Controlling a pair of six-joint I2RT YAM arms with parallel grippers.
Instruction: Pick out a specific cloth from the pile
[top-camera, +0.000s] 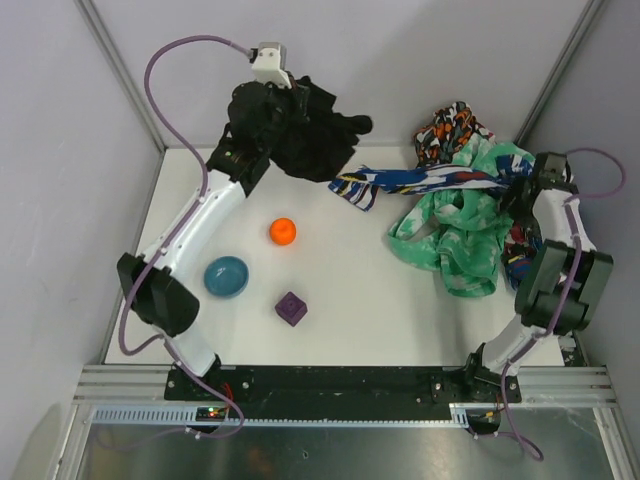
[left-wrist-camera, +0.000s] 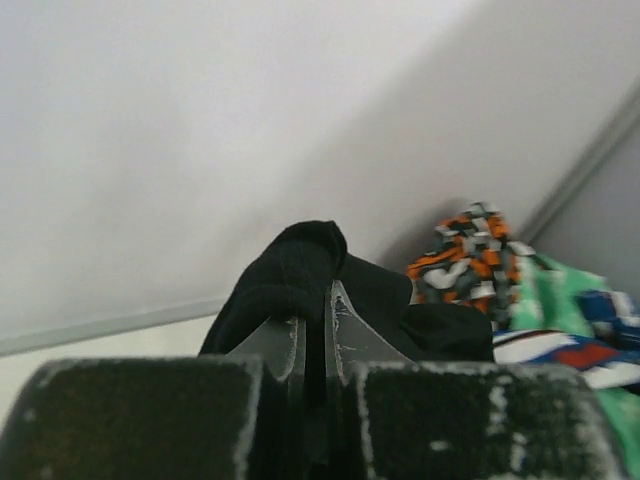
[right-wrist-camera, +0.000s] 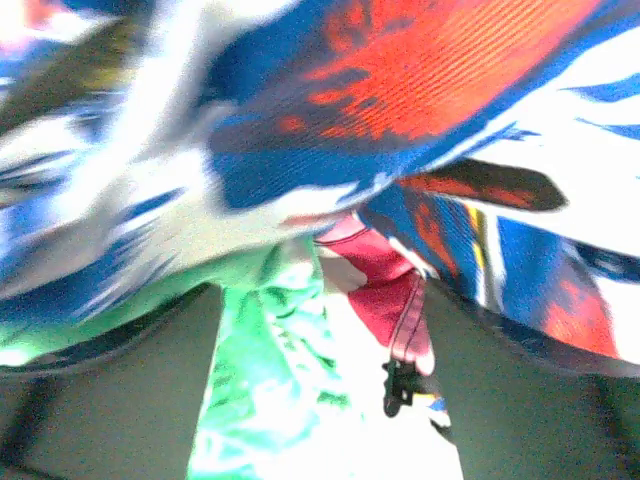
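Pinching the cloth (left-wrist-camera: 300, 265), left gripper (left-wrist-camera: 313, 340); right gripper (top-camera: 520, 183) buried.

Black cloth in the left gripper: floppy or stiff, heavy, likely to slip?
Probably floppy: the black cloth bunches and droops in folds around the left gripper. Likely light, since one narrow pinch seems to carry the whole piece. Slip seems unlikely with fabric wedged between the fingers, though a loose edge could snag the blue-white-red cloth nearby.

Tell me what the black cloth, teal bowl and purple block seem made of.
The black cloth: soft matte fabric; it creases and droops from the left gripper. The teal bowl: smooth, even-coloured, probably plastic or glazed ceramic. The purple block: matte, likely plastic or foam; too small to tell.
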